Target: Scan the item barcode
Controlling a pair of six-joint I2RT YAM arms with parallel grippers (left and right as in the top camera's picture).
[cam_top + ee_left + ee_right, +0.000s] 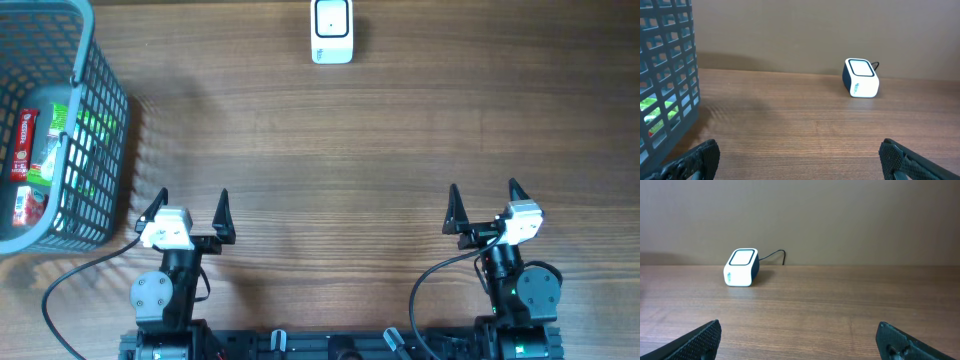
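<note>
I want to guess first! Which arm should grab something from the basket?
Left. The left tool, open, sits beside the basket; the right tool is far across the table.

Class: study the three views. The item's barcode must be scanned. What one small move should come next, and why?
Probably swing the left pincer toward the basket beside it. Both it and the right pincer stand open and empty, the packets lie inside the basket, and the scanner sits far across from both arms, so an item must be picked first.
</note>
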